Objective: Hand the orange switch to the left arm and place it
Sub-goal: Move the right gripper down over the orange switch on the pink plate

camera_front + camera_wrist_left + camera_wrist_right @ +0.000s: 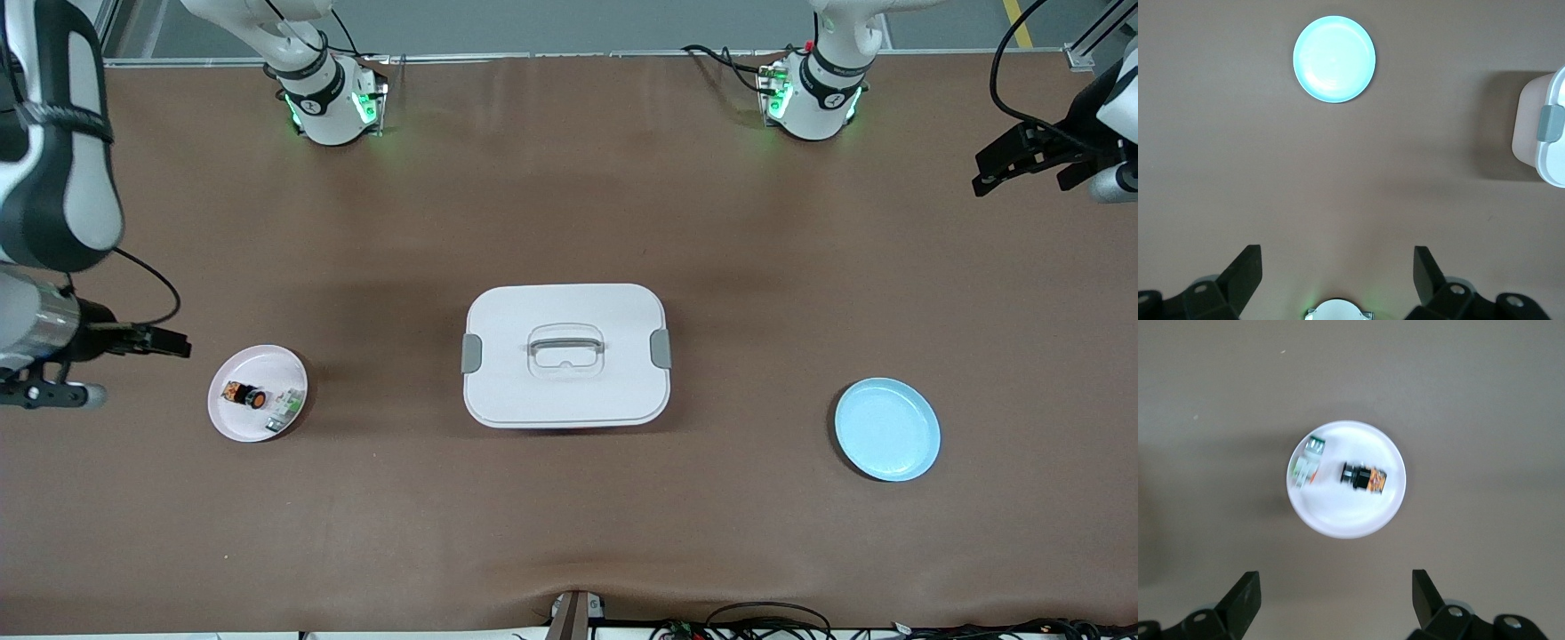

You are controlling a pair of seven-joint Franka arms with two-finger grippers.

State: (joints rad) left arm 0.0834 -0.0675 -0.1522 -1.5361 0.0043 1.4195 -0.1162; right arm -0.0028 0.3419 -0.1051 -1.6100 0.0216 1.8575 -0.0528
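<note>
The orange switch (244,394) lies on its side on a round pink plate (233,420) near the right arm's end of the table. It also shows in the right wrist view (1365,477), on the plate (1345,515). My right gripper (178,343) hangs open and empty over the table just beside that plate; its fingers stand wide apart in the right wrist view (1336,587). The white box (565,391) with grey latches and handle stands at mid table. My left gripper (985,176) waits open and empty high over the left arm's end of the table (1338,263).
A small white-and-green part (284,407) lies on the pink plate beside the switch (1308,460). A light blue plate (886,428) lies toward the left arm's end, a little nearer the camera than the box (1334,59). The box's corner shows in the left wrist view (1548,127).
</note>
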